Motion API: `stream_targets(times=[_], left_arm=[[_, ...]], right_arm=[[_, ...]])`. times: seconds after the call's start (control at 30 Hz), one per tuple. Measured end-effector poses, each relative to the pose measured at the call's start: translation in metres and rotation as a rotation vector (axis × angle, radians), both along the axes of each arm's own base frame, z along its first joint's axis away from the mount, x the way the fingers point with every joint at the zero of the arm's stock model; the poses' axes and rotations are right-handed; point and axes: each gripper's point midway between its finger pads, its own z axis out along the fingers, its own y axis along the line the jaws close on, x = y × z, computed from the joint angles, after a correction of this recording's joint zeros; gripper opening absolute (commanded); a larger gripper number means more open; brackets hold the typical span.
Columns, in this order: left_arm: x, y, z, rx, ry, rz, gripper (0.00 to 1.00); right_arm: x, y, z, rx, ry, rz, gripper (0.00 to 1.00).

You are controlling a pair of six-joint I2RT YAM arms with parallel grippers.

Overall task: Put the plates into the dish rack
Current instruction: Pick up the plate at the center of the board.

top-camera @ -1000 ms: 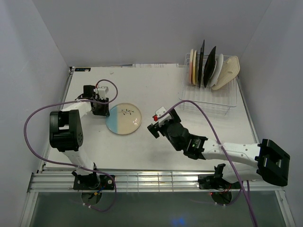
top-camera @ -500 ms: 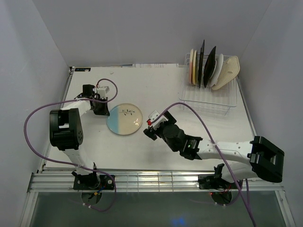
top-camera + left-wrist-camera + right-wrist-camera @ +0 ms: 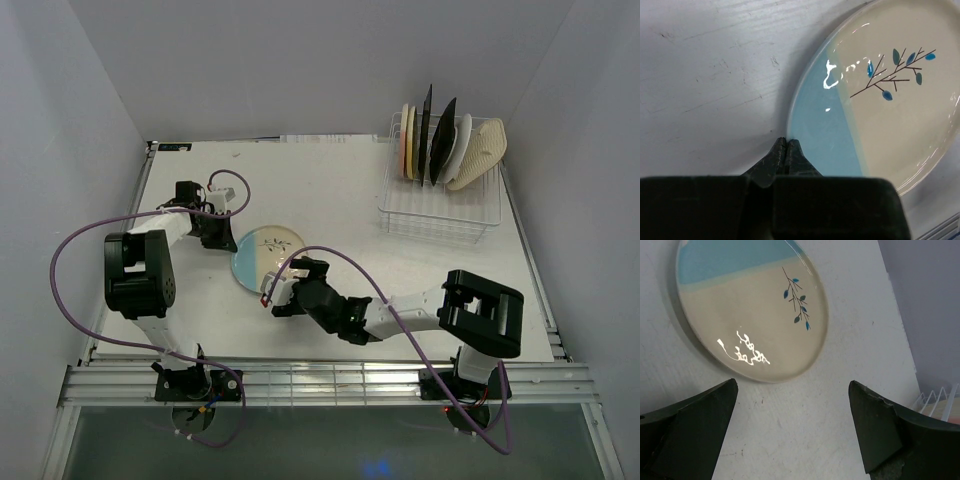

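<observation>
While the blue-cream plate (image 3: 268,255) lies out on the table (image 3: 340,190), every other plate in view is racked: last item pending.

Left side: left gripper (image 3: 786,145) has its fingertips pressed together with the plate's rim between them, tips set right at the plate's left rim on the blue band ( whether the edge is lifted I cannot tell). Centre: the plate sits between the two grippers, leaf sprig facing up. Right gripper (image 3: 792,385) is spread wide and holds nothing, hanging just beside the plate's near edge. Far right: dish rack (image 3: 440,215) holds the racked plates (image 3: 440,145) on edge, about six by my count, some overlapping. Judged progress: one plate to lift, carry across the table and slot in.
</observation>
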Motion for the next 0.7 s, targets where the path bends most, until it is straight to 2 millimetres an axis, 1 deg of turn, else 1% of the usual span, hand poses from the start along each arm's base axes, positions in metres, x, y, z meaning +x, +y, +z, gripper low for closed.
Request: stream_targets(times=[0.17,0.37,0.6,0.7], left_arm=[[-0.006,-0.005,0.004,-0.023,0.013,-0.014,0.0],[-0.012,-0.008,0.006,-0.041,0.031,-0.023,0.0],[-0.015,-0.009,0.007,-0.045,0.046,-0.025,0.0],[-0.015,-0.009,0.008,-0.047,0.047,-0.026,0.0]], right_arm=[[-0.011,0.018,0.002,-0.031,-0.075,0.077,0.98],[-0.019,0.036,-0.002,-0.047,-0.077,0.148,0.98],[-0.043,0.069,0.0,-0.049,-0.075,0.248,0.98],[-0.05,0.083,-0.007,-0.068,-0.079,0.271,0.98]])
